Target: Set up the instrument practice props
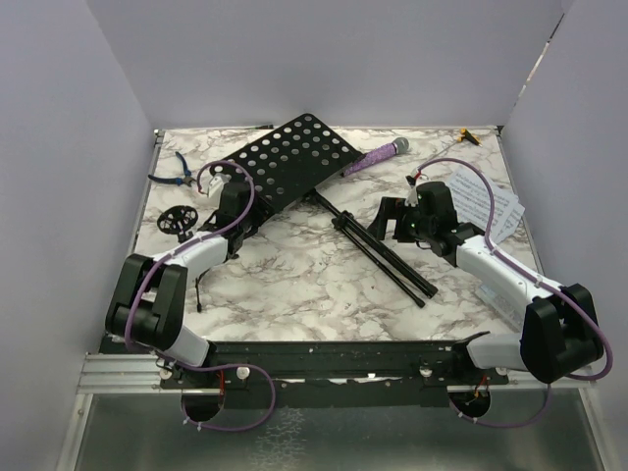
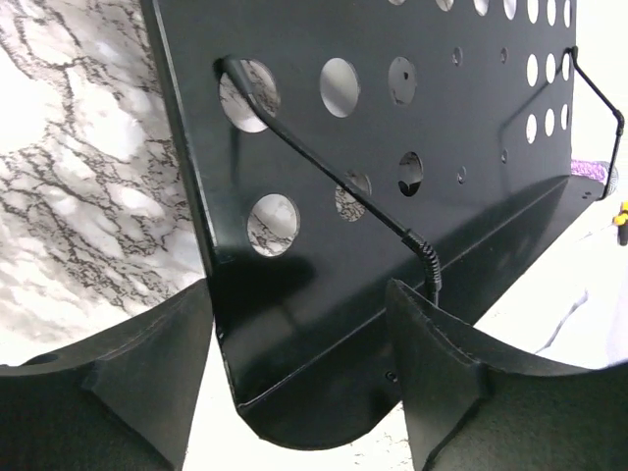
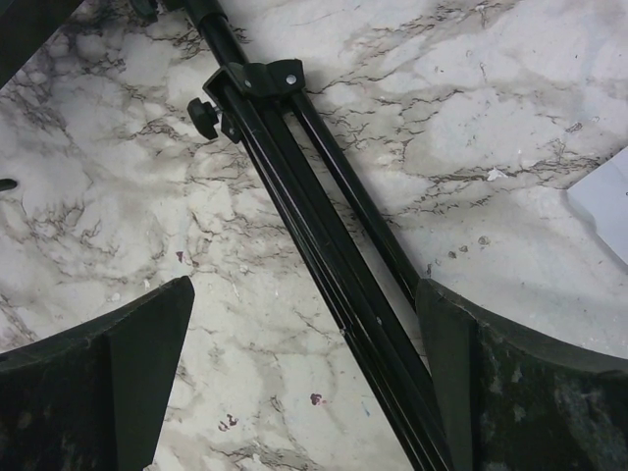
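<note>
The black music stand lies flat on the table, its perforated desk (image 1: pixel 289 157) at the back and its folded legs (image 1: pixel 383 250) running toward the front right. My left gripper (image 1: pixel 232 193) is open, and the desk's lower corner (image 2: pixel 294 363) sits between its fingers. My right gripper (image 1: pixel 392 221) is open just above the folded legs (image 3: pixel 324 226), which pass close to its right finger (image 3: pixel 461 373). The purple microphone (image 1: pixel 378 157) lies beside the desk's right edge. White sheet-music pages (image 1: pixel 486 201) lie at the right. The small black mic stand (image 1: pixel 178 220) lies left of my left arm.
Blue-handled pliers (image 1: pixel 177 172) lie at the back left. A small yellow-tipped item (image 1: pixel 469 137) lies at the back right corner. White walls enclose the marble table (image 1: pixel 294 285) on three sides. A corner of a sheet (image 3: pixel 608 196) shows at the right of the right wrist view.
</note>
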Action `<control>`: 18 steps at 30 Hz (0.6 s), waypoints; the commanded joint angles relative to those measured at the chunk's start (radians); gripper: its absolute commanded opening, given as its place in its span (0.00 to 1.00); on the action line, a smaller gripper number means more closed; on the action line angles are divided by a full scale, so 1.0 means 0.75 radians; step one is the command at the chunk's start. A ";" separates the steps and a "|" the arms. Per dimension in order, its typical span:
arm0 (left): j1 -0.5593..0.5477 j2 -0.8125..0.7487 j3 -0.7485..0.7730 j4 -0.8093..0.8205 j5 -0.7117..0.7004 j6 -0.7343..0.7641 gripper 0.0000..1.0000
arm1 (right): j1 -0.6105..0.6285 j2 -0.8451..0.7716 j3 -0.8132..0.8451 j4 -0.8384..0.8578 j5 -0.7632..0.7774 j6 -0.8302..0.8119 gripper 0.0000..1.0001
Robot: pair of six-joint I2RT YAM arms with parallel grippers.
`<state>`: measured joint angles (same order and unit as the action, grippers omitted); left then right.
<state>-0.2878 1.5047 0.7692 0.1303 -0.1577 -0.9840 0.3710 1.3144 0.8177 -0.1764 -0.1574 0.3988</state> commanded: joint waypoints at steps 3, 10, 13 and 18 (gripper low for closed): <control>-0.004 0.000 0.016 0.216 0.147 0.024 0.64 | -0.008 -0.034 0.014 -0.057 0.058 -0.019 1.00; -0.015 -0.115 -0.036 0.312 0.113 0.032 0.62 | -0.007 -0.028 0.009 -0.052 0.051 -0.003 1.00; -0.015 -0.145 -0.067 0.375 0.123 0.031 0.60 | -0.008 -0.025 0.005 -0.044 0.043 0.000 1.00; -0.016 -0.172 -0.098 0.489 0.157 0.024 0.58 | -0.006 -0.022 0.015 -0.048 0.037 -0.004 1.00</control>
<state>-0.2905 1.4330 0.6960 0.2832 -0.0929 -0.9642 0.3710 1.3098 0.8177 -0.1886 -0.1394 0.3992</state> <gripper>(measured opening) 0.584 0.998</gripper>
